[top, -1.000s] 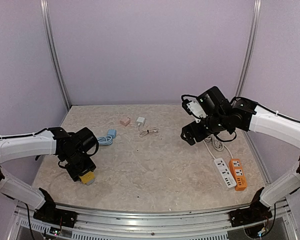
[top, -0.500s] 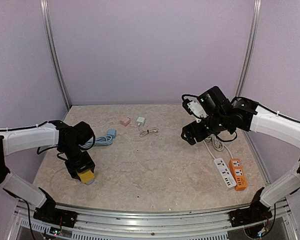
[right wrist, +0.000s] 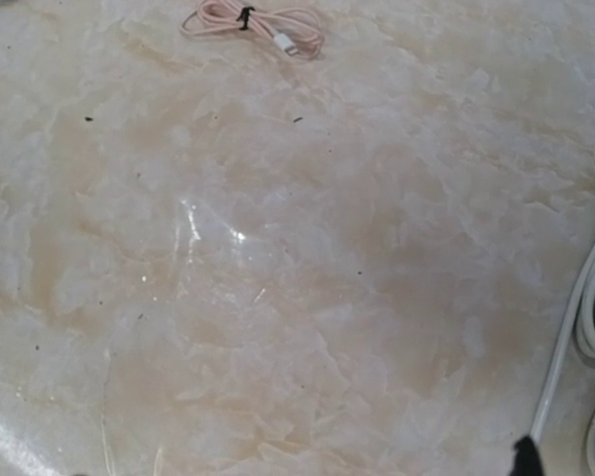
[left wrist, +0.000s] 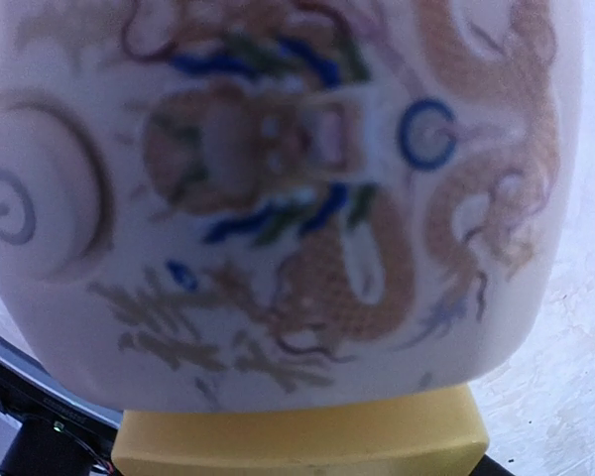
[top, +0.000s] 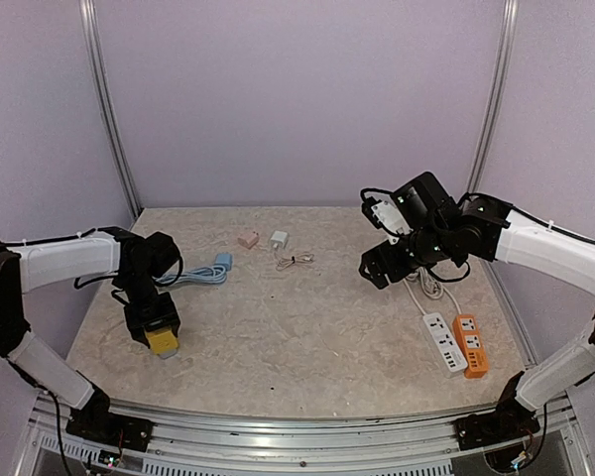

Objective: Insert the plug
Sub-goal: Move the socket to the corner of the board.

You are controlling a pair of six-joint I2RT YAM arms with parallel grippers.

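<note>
Gripping a yellow and white block (top: 164,343), the left hand (top: 160,333) is closed on it, low over the front left of the bench (top: 307,337). Up close, the block's white side has a dragon picture and a round power button, with the yellow part below. I cannot tell if the block touches the bench. Behind this hand lies a blue cable (top: 210,276). Farther back sit a small pink charger (top: 247,240) and a small white charger (top: 279,240), near each other, with a pink cable (top: 296,262) just beside the white one. The right hand (top: 375,270) hangs over the right side of the bench, well apart from the left hand. It is open, with nothing in it. A white cord (top: 428,288) lies near it and runs to a white power strip (top: 444,343). An orange power strip (top: 473,346) lies just beside that one.
</note>
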